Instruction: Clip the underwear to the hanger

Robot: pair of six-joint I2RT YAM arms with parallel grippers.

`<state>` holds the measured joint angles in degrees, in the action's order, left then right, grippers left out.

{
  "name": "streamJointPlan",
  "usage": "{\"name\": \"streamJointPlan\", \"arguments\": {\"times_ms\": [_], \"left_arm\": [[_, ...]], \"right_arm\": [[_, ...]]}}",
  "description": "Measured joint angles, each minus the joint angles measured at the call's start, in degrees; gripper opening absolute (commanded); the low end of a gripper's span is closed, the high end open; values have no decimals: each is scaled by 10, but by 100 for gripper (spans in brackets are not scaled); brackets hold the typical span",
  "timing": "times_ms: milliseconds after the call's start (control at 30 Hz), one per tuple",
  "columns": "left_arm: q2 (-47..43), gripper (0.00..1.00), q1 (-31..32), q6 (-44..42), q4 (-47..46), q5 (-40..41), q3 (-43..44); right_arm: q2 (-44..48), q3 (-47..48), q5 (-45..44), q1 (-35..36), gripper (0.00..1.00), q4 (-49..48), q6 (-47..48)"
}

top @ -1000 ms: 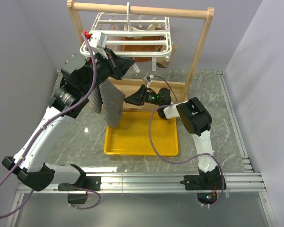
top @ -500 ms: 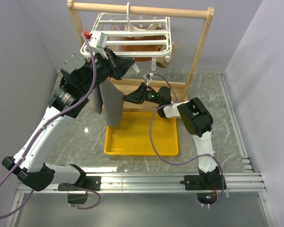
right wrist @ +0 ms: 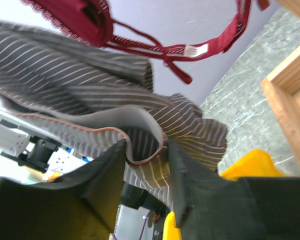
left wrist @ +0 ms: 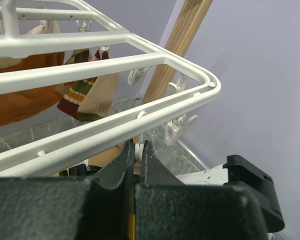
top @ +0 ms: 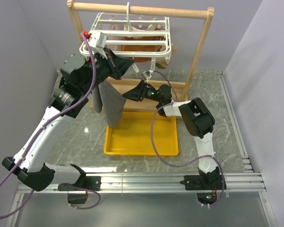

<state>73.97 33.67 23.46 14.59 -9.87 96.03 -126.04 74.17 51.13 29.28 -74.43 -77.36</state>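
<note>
L claw (left wrist: 137, 150) shut under hanger (left wrist: 90, 70) front rim; underwear (top: 110, 101) dangles left of it above 1 yellow tray (top: 142, 137), pinch point visible in wrist cam. R claw (right wrist: 146, 145) half-open astride a fold of the striped hem, not visibly clamped. Behind: 1 dark-red garment (right wrist: 85, 20), edges cut off. Orange-brown items (left wrist: 20, 100) on hanger hard to count. 1 wooden stand (top: 199, 52).

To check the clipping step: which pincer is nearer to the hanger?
Left. The left pincer sits just under the hanger rim; the right pincer is lower, around an edge of the underwear.
</note>
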Motion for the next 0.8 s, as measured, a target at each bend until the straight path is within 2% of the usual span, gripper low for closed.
{"name": "streamJointPlan", "arguments": {"times_ms": [67,200,400,600,800], "left_arm": [[0,0,-2,0,1,0,0],[0,0,-6,0,5,-1,0],[-1,0,-7,0,8,-3,-3],[-13,0,-13,-1,10,-3,-28],[-15,0,-17,-5,16,-3,-33]], "right_arm": [[17,-17,5,0,36,0,2],[68,-51,25,-4,0,0,8],[137,-76,63,-20,0,-2,7],[169,-81,97,-41,0,-5,10],[202,-82,111,-60,0,-2,57]]}}
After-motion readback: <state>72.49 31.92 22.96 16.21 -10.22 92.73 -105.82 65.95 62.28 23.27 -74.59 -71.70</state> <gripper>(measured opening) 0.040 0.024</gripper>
